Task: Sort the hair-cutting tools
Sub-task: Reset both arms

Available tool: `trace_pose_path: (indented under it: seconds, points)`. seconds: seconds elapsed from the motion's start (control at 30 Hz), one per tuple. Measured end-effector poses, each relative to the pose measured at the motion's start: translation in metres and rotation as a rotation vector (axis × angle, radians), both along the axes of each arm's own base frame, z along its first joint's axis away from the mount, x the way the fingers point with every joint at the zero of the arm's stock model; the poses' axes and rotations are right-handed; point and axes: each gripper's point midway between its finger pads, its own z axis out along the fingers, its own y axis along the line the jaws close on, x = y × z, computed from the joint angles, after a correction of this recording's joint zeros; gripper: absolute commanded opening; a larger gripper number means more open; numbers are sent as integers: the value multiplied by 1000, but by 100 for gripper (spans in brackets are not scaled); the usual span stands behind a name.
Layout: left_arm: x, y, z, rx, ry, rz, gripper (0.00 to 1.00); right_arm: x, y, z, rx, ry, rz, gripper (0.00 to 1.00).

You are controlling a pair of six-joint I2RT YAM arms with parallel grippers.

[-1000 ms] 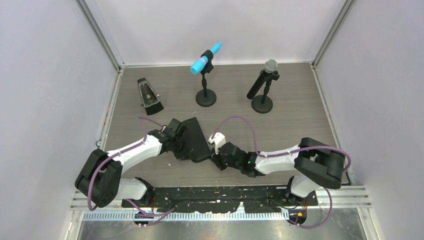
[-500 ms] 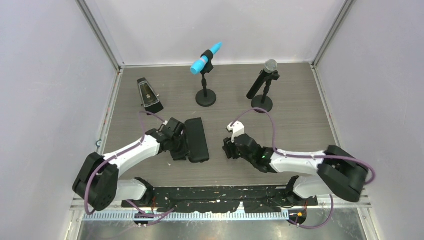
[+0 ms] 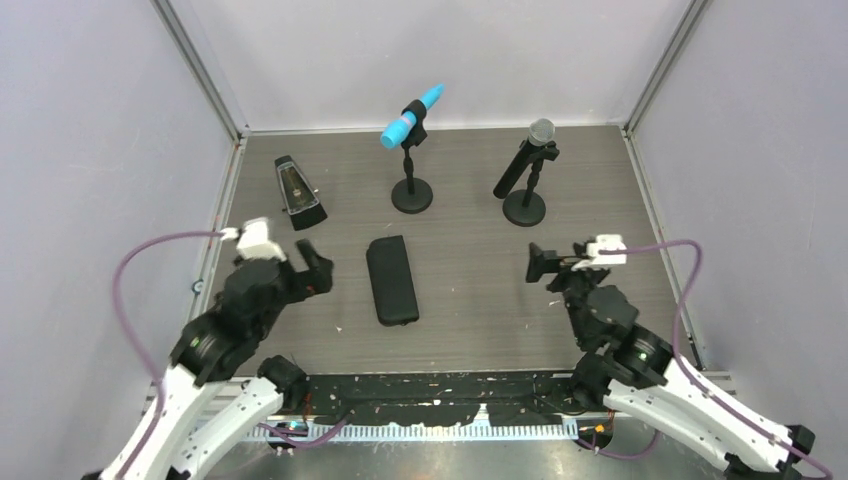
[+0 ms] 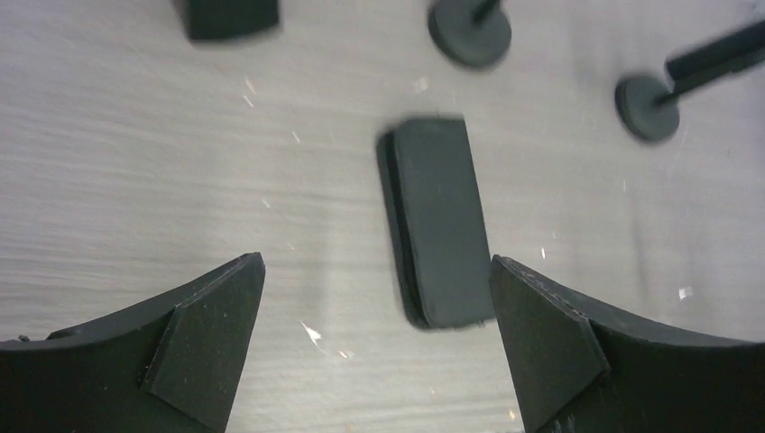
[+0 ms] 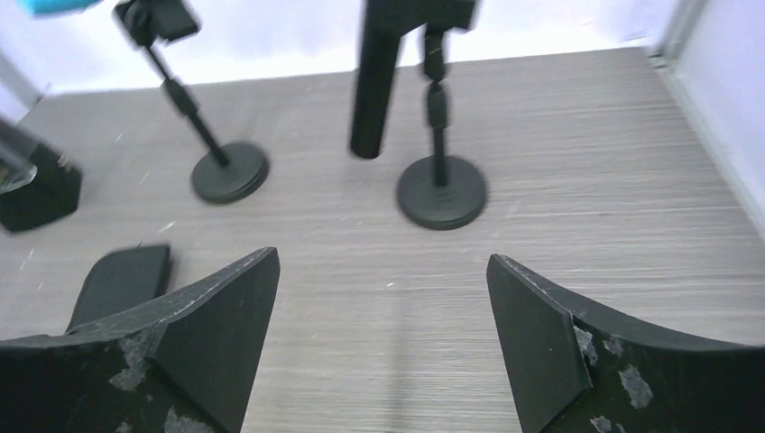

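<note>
left gripper (image 3: 313, 266): jaws wide apart, nothing between them, hanging over the table (image 3: 480, 300) just left of the black zip case (image 3: 391, 280), not touching it. right gripper (image 3: 545, 268): same, jaws spread and empty, well right of the case and near the base of the black mic stand (image 3: 525, 207). case lies flat mid-table between the two grippers, long side running front to back, looks closed; left wrist view shows a seam down one long edge. hair-cutting tools: none show in any view, so can't tell where they sit. metronome (image 3: 298, 190) stands upright at back left, apart from the case. blue mic on its stand (image 3: 412, 118) is directly behind the case.
</note>
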Motion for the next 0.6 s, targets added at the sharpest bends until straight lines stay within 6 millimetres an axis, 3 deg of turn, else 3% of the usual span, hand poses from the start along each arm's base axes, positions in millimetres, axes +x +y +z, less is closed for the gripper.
trace_pose_path:
  seconds: [0.03, 0.13, 0.3, 0.43, 0.6]
  points:
    - [-4, 12, 14, 2, -64, 32, 100, -1, -5, 4, 5, -7, -15, 95]
    - [-17, 44, 42, 20, -216, 105, 100, -15, -44, 29, 28, -53, -124, 95]
    - [-41, 90, 66, 45, -406, 216, 100, -36, -94, 57, 52, -104, -253, 95]
    - [-51, 114, 69, 71, -481, 295, 100, -49, -121, 58, 32, -120, -324, 95]
    - [-51, 124, 51, 134, -477, 335, 100, -56, -137, 56, 24, -136, -369, 95]
